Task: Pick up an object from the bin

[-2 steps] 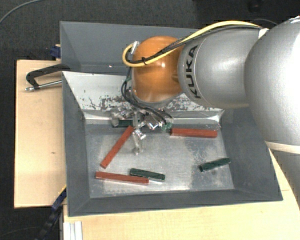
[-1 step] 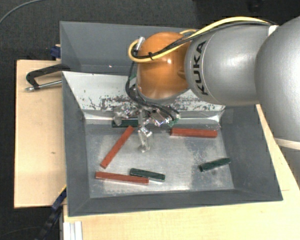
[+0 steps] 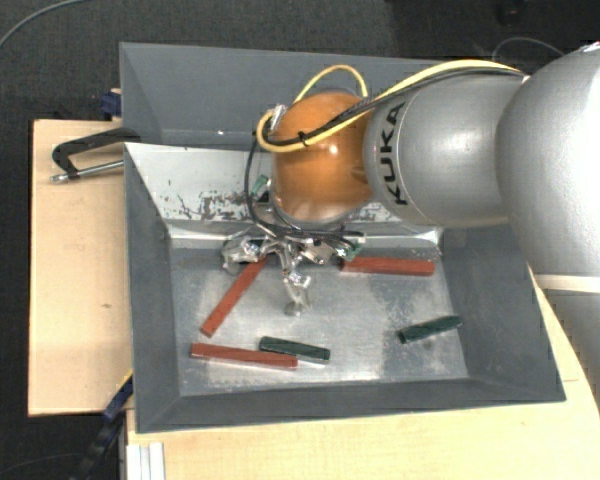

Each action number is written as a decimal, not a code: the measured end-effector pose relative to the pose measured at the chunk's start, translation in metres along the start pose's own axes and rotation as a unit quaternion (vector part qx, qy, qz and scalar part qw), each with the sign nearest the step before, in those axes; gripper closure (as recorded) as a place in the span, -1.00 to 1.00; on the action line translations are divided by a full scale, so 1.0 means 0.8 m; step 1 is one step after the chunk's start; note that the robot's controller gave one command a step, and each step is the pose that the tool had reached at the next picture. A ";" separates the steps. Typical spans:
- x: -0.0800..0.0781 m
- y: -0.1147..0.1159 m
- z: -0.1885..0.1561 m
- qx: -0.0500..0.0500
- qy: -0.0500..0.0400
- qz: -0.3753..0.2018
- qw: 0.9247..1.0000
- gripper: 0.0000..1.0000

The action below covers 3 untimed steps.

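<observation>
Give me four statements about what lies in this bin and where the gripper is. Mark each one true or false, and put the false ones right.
1. The bin holds three red sticks. True: a slanted red stick at the left, a front red stick and a back red stick.
2. Four green sticks lie in it. False: there are two, a front green stick and a right green stick.
3. The gripper is over the floor between the slanted red stick and the back red stick. True.
4. The right green stick lies across the back red stick. False: they lie apart.
</observation>
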State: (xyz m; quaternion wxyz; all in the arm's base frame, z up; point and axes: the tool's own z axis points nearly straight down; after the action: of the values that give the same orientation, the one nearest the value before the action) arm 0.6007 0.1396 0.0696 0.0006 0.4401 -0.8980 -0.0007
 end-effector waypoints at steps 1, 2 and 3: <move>-0.002 0.000 -0.002 0.000 -0.002 0.001 1.000 -1.00; -0.002 0.000 -0.002 0.000 -0.002 0.001 1.000 1.00; -0.005 0.000 -0.036 0.003 -0.005 0.003 1.000 1.00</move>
State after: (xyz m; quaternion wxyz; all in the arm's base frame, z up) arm 0.6034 0.1425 0.0987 -0.0046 0.4375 -0.8992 -0.0002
